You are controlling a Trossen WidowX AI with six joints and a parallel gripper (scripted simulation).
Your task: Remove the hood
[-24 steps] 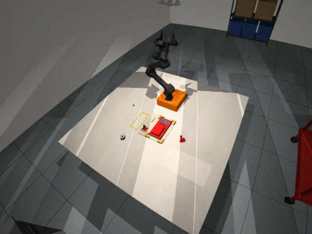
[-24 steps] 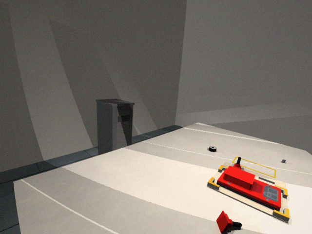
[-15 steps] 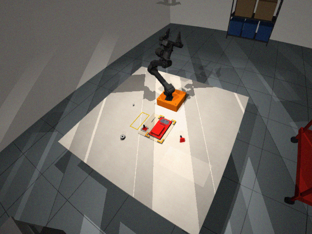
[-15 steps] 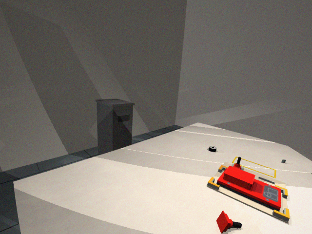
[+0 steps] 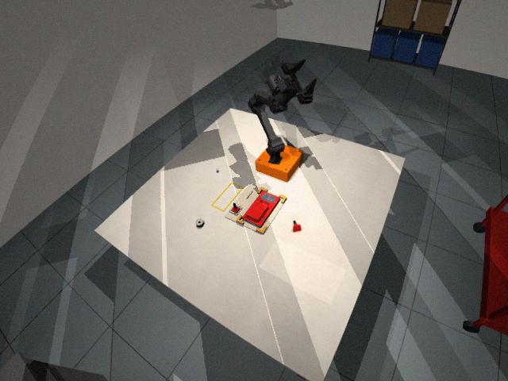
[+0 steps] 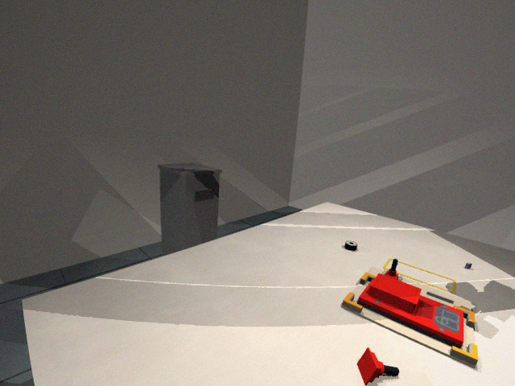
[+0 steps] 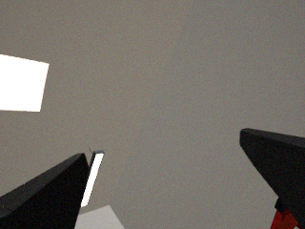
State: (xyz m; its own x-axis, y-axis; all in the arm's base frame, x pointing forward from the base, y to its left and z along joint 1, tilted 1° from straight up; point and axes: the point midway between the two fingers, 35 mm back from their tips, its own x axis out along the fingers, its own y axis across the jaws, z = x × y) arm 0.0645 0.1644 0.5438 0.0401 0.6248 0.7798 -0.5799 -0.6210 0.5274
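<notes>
Gripper (image 5: pixel 309 70) (image 7: pixel 166 149) is hanging wide and empty, pointing away. Toy car (image 5: pixel 256 209) (image 6: pixel 395 293) is showing a grey front panel; can't tell if the hood's the upright knobbed piece (image 5: pixel 235 209) (image 6: pixel 393 269) beside it or the tipped one (image 5: pixel 296 226) (image 6: pixel 369 366). Neither's sitting inside the yellow marked area (image 5: pixel 226 198) (image 6: pixel 432 279), so I'd be swinging round, lining up squarely.

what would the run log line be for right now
gripper: open, raised, nothing held | marked area: no hood inside | toy car: on its board | hood release: not yet done
</notes>
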